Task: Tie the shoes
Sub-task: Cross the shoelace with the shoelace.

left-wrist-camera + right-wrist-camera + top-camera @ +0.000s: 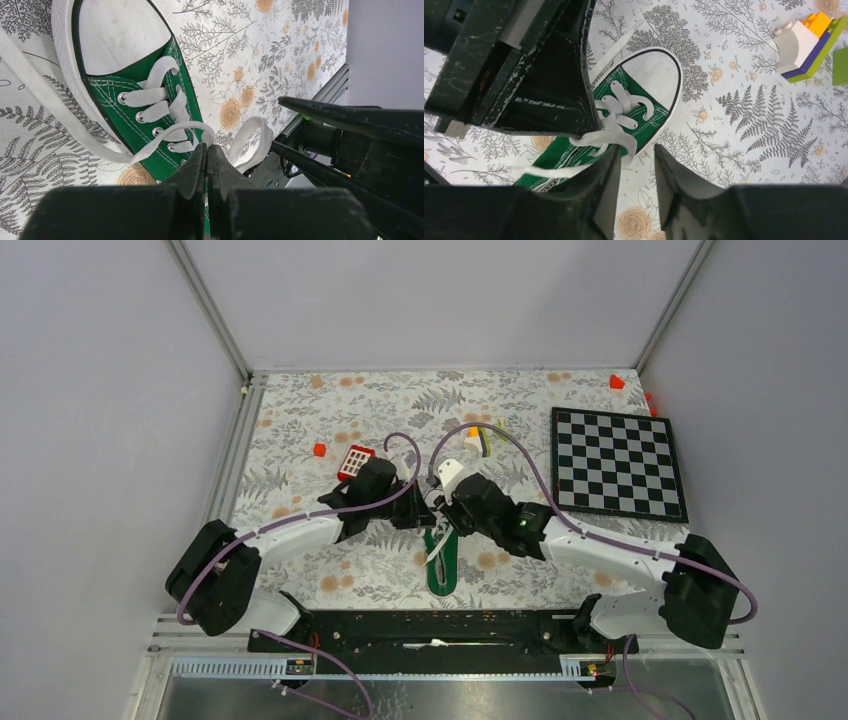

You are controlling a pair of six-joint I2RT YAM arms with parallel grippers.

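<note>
A small green canvas sneaker (441,570) lies on the floral tabletop (290,455). The left gripper (207,149), fully closed, pinches its white lace (170,136). The right gripper (636,161) hangs partly open, empty.

Right wrist view: white capital letters sit low on the green sneaker (569,159), beside its opening. They look like "ONE", with the rest hidden. In the top view, the marks on the keypad-like block (355,461) are too small to read.
</note>
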